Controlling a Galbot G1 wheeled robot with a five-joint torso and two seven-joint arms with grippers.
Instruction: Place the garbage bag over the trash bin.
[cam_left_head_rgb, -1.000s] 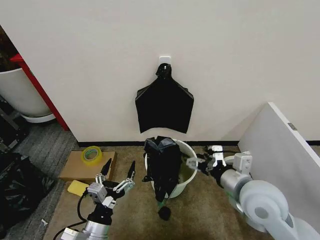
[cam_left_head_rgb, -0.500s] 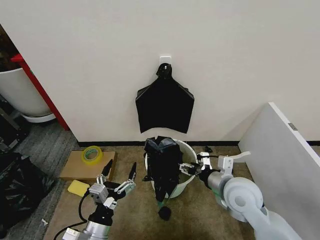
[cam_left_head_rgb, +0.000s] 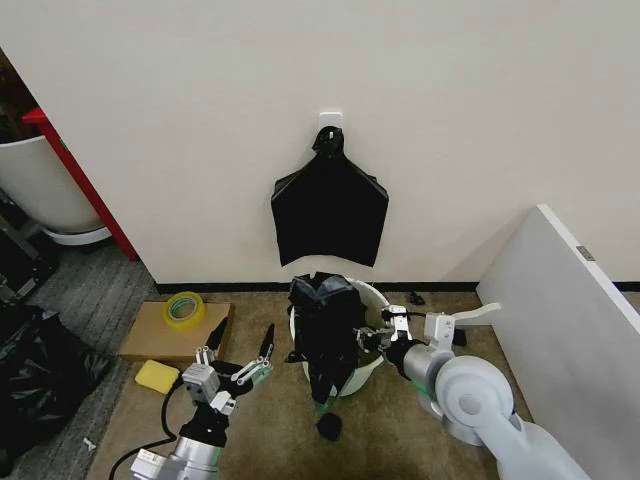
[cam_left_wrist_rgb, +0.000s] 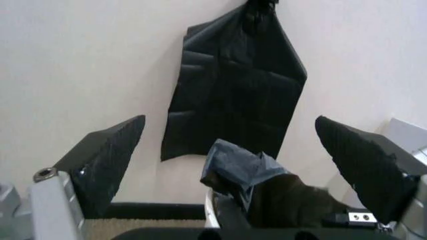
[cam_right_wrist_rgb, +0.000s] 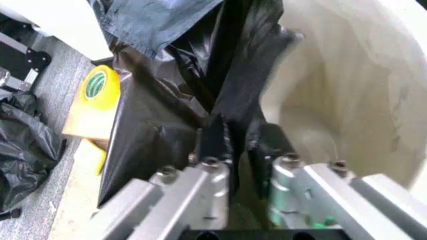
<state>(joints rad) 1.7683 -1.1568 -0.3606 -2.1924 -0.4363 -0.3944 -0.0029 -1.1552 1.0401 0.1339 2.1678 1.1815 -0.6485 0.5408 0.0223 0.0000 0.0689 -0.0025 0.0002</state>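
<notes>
The white trash bin (cam_left_head_rgb: 374, 306) stands on the carpet by the wall. The black garbage bag (cam_left_head_rgb: 325, 325) is draped over its left rim and hangs down the outside. My right gripper (cam_left_head_rgb: 368, 338) reaches into the bin from the right. In the right wrist view, the right gripper (cam_right_wrist_rgb: 241, 142) has its fingers close together on a fold of the garbage bag (cam_right_wrist_rgb: 167, 120), beside the trash bin's inner wall (cam_right_wrist_rgb: 347, 100). My left gripper (cam_left_head_rgb: 238, 350) hovers open to the left of the bin. The left wrist view has the left gripper (cam_left_wrist_rgb: 230, 122) pointing at the bag (cam_left_wrist_rgb: 243, 167), apart from it.
A flat bundle of black bags (cam_left_head_rgb: 329, 215) hangs on the wall above the bin. A yellow tape roll (cam_left_head_rgb: 184, 310) lies on cardboard (cam_left_head_rgb: 150, 340) and a yellow sponge (cam_left_head_rgb: 157, 376) at left. A small black scrap (cam_left_head_rgb: 327, 427) lies before the bin. A white panel (cam_left_head_rgb: 560, 300) stands at right.
My right gripper has moved left from beside the bin's right rim into the bin, and its fingers have come together on the bag. The left gripper has barely shifted.
</notes>
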